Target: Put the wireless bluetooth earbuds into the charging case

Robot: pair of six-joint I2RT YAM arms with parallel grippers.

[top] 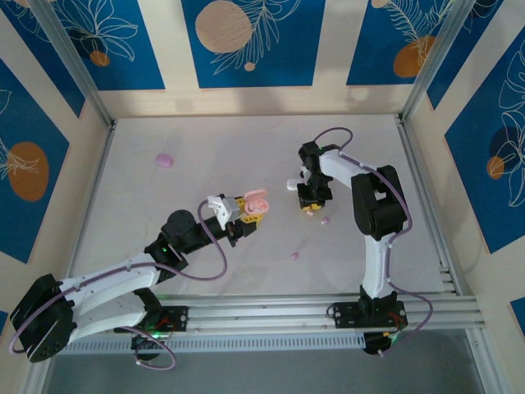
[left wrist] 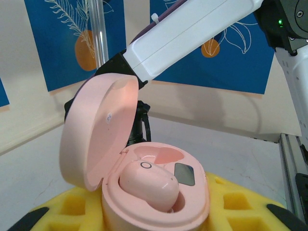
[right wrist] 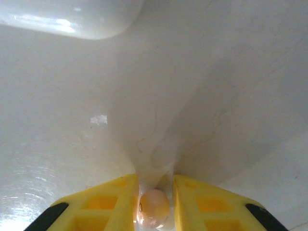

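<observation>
My left gripper [top: 246, 212] is shut on a pink charging case [left wrist: 159, 202], lid [left wrist: 91, 130] swung open to the left. One pink earbud [left wrist: 149, 185] lies in the near socket; the far socket [left wrist: 161, 154] is bare. My right gripper [top: 309, 207] points down at the table, just right of the case. Its yellow fingers [right wrist: 103, 202] hug a pale pink earbud [right wrist: 154, 207] resting on the table, the left pad touching it and the right pad a hair away. Two purple earbuds [top: 324, 220] [top: 294, 256] lie loose on the table.
A white glossy case [right wrist: 72, 19] lies just beyond the right gripper, also in the top view [top: 292, 185]. A purple case [top: 164, 159] sits at the far left of the white table [top: 205, 156]. Aluminium frame rails [top: 328, 312] run along the near edge.
</observation>
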